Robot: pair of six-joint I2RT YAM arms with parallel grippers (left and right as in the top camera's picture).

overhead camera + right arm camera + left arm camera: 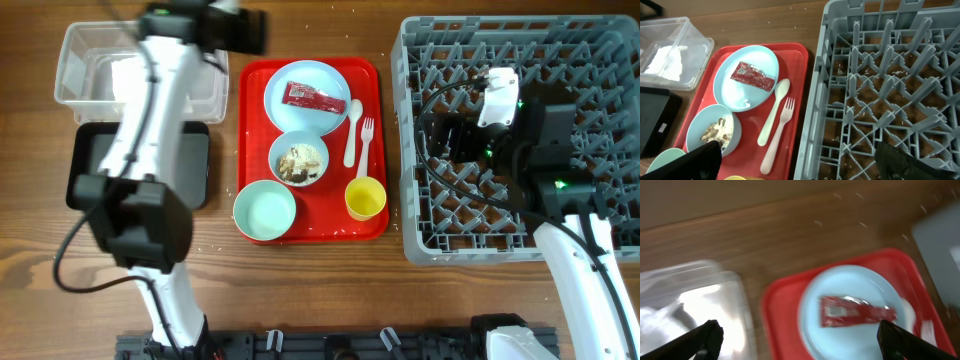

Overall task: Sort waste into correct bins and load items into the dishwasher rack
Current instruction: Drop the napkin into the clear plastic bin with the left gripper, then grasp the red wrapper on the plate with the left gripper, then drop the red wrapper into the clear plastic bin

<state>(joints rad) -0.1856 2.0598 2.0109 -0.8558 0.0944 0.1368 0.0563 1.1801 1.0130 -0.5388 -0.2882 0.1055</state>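
Note:
A red wrapper [314, 96] lies on the pale blue plate [305, 75] on the red serving tray. A bowl [298, 158] holds brownish food scraps. An empty bowl [265, 210], yellow cup [365, 198], white spoon [354, 130] and fork [365, 145] are also on that tray. A white napkin [125, 75] lies in the clear tub [85, 50]. My left gripper [800, 340] is open and empty, above the gap between tub and plate; the view is blurred. My right gripper [800, 155] is open and empty over the left edge of the rack [600, 60].
The black tray [95, 165] sits in front of the clear tub, partly under my left arm. The red serving tray [250, 130] lies between the bins and the rack. White grains are scattered on the wood inside the rack [880, 100].

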